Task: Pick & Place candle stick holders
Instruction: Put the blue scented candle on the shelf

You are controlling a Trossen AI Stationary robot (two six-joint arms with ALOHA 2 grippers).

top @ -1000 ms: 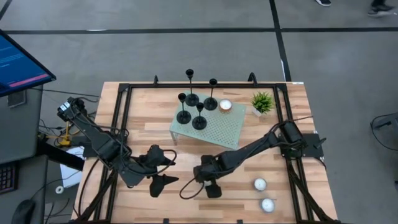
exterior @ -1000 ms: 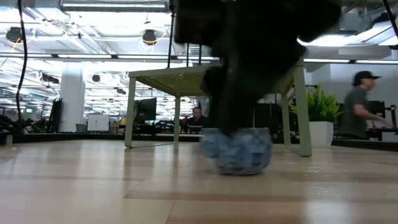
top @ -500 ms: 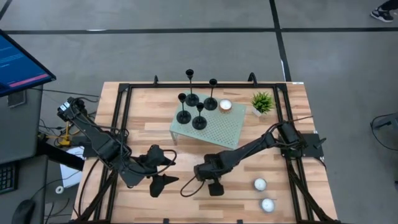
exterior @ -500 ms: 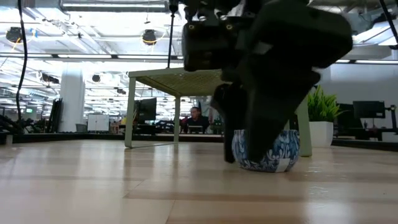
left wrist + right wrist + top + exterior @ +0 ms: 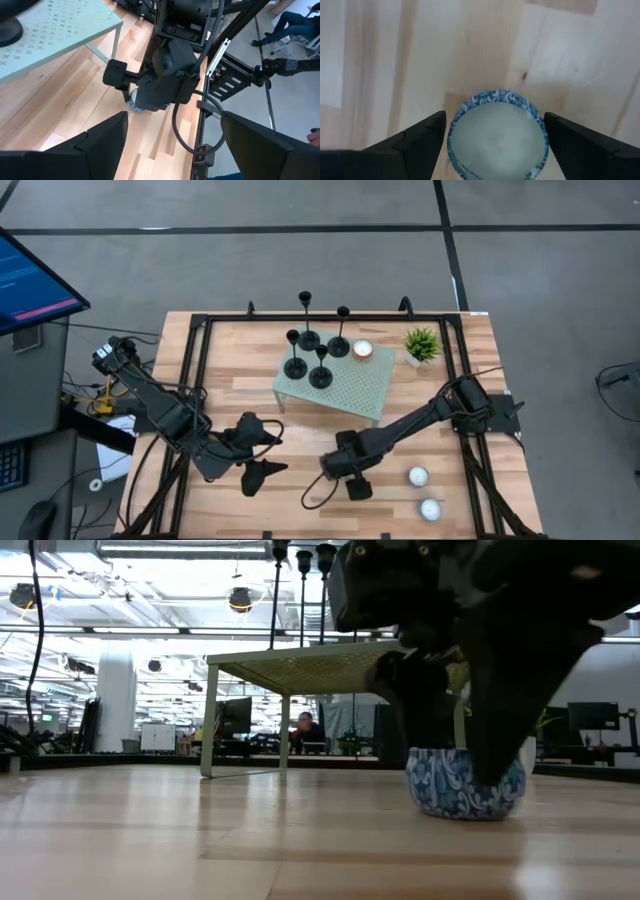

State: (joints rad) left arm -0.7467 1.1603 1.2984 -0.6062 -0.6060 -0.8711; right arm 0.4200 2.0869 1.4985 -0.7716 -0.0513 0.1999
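Four black candle stick holders (image 5: 318, 345) stand by their disc bases on the pale green perforated stand (image 5: 350, 385) at the table's far middle. None is near a gripper. My right gripper (image 5: 495, 137) is at the table's near middle, shut on a small blue-and-white patterned candle cup (image 5: 465, 795), which also shows in the left wrist view (image 5: 135, 105). In the high view the right gripper (image 5: 357, 483) hides the cup. My left gripper (image 5: 262, 472) is open and empty, low over the table to the left of it. My right gripper pinches the cup's round wall (image 5: 454, 142) between its two fingers, one on each opposite side. The fingers come from above, pointing down. The cup stays upright with its base at the table top; whether it touches the wood I cannot tell.
One white tealight (image 5: 362, 350) sits on the green stand and two more (image 5: 417, 476) (image 5: 430, 508) lie on the table at the near right. A small green potted plant (image 5: 421, 343) stands at the far right. Black frame rails (image 5: 190, 380) run along the table's edges.
My right gripper has gone toward the table's right edge and a little toward the near edge, taking the blue cup along. The cup has stayed upright and low at the table top.
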